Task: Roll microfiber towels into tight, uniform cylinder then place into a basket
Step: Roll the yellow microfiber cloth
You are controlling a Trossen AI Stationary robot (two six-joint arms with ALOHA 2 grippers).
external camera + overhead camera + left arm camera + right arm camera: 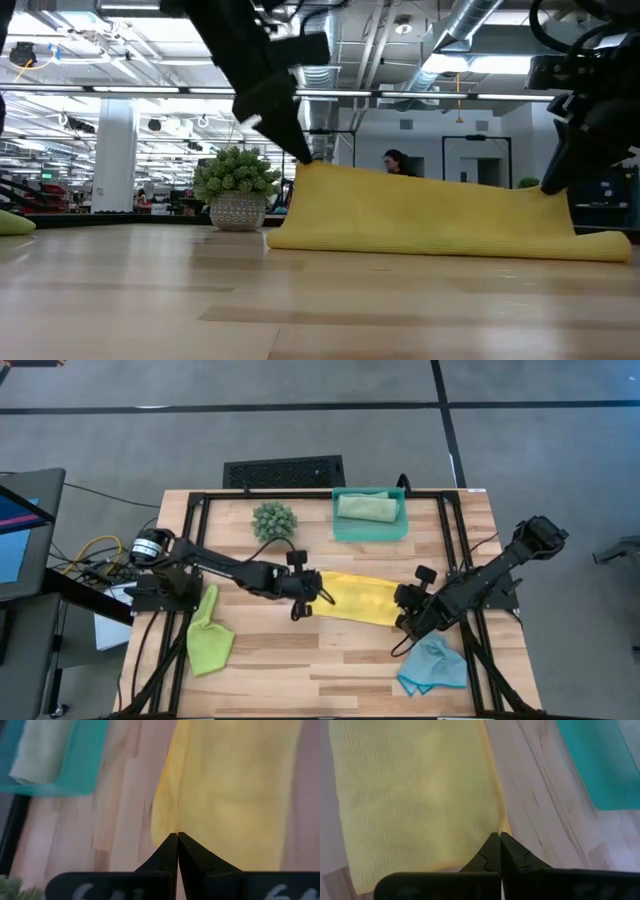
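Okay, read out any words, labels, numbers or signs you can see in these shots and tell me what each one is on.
No text can be read in any view.
Left gripper: pale marks on the dark body at the bottom edge of the left wrist view, cut off and blurred, unreadable.
Yellow towel, basket, table: no lettering shows.
Room behind the table in the low view: any signs are too small to read.

Two slim black jointed arms (pixel 230 568), each ending in tapering black claw fingers (pixel 165 857).

Spiky green plant ball (pixel 274 520) near black slotted grille (pixel 284 470)
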